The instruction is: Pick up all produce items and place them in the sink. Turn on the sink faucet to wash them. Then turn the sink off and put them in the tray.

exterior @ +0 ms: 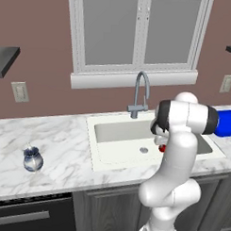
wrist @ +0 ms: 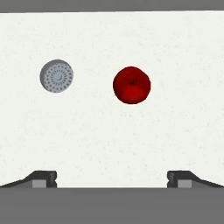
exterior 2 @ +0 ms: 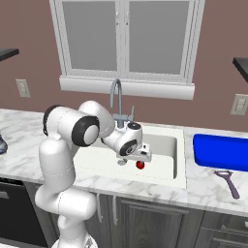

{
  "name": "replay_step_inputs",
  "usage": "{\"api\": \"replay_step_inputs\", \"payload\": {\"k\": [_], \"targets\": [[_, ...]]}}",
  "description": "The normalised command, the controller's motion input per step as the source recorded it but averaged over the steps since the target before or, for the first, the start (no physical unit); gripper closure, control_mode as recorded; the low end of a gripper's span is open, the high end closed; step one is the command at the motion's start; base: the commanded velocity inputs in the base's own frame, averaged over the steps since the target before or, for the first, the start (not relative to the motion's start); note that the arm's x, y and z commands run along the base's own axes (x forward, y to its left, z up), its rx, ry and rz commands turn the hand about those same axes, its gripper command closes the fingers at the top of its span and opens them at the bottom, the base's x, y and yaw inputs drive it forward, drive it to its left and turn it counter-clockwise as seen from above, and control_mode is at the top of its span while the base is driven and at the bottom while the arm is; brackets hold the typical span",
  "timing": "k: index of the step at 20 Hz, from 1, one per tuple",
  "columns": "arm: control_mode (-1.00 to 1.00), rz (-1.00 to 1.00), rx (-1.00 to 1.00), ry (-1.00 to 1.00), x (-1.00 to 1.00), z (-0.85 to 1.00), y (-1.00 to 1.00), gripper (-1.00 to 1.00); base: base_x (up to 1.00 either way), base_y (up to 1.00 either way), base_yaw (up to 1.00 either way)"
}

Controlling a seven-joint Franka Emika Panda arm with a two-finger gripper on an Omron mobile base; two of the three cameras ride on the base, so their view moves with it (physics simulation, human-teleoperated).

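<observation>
The red fruit (wrist: pixel 131 85) lies on the white floor of the sink (exterior: pixel 99 152), beside the round drain (wrist: pixel 57 75), not touching it. The gripper (wrist: pixel 112 178) hangs above it, spread wide and empty. The fruit looks light, firm and glossy, so it can probably roll; I would take it across its widest middle.
</observation>
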Motion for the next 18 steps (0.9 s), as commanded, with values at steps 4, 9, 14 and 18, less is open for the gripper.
{"api": "replay_step_inputs", "payload": {"k": [4, 9, 14, 18], "targets": [[-1.0, 0.0, 0.0, -0.04, 0.1, -0.11, 0.0, -1.0, 0.0, 0.0, 0.0], [-1.0, 0.0, 0.0, -0.04, 0.14, -0.14, 0.0, -1.0, 0.0, 0.0, 0.0], [-1.0, 0.0, 0.0, -0.03, 0.12, -0.11, -0.06, -1.0, 0.0, 0.0, 0.0], [-1.0, 0.0, 0.0, 0.0, 0.16, -0.03, -0.07, -1.0, 0.0, 0.0, 0.0]]}}
